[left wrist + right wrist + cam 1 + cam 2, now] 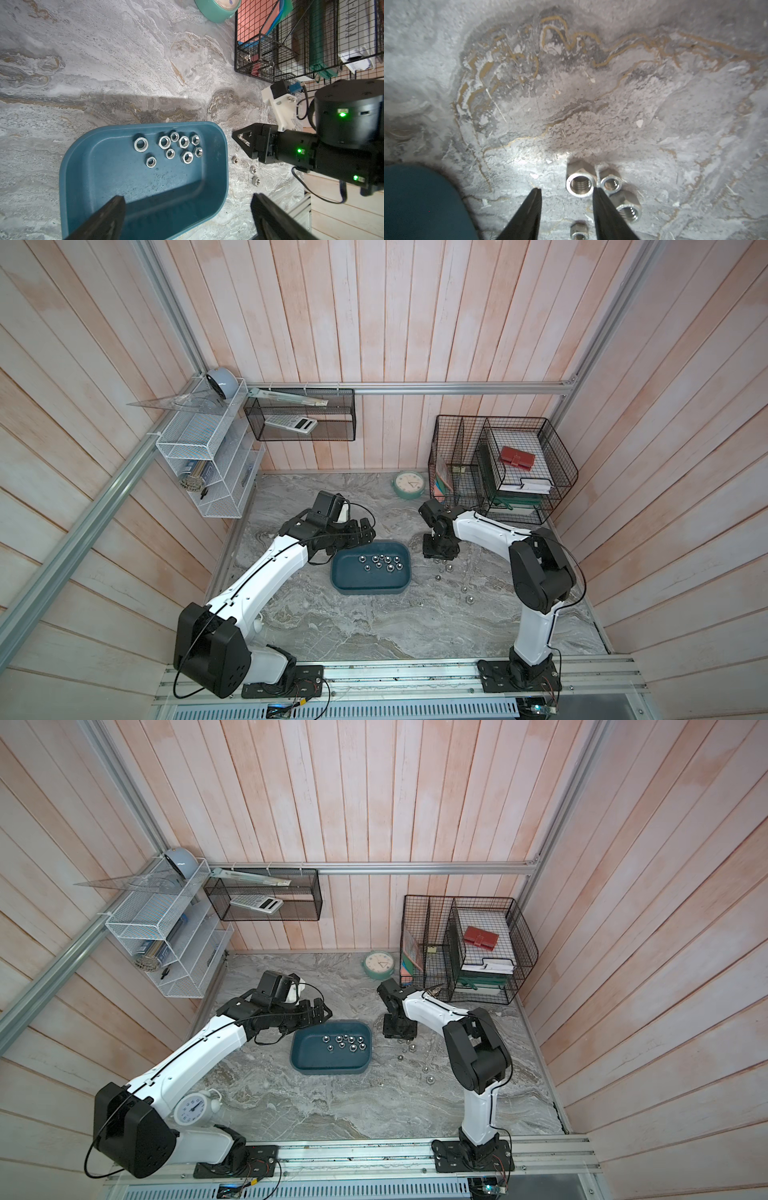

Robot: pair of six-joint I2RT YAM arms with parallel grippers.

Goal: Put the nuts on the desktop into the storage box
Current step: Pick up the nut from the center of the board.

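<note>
The teal storage box (338,572) sits mid-desktop (353,622) and holds several silver nuts (382,562). More nuts (448,568) lie loose on the marble to its right. My right gripper (566,190) points down among them and is open. One nut (579,185) lies between its tips and touches only one finger (602,205). A small nut (579,230) lies further back between the fingers, and two others (627,207) lie outside them. My left gripper (187,202) hovers wide open and empty over the box's far left corner (220,187).
A mint-green clock (409,485) and black wire baskets (503,468) stand at the back right, close behind the right arm. A white alarm clock (193,1106) stands by the left arm's base. A white wire shelf (208,456) and a black basket (299,414) hang on the walls.
</note>
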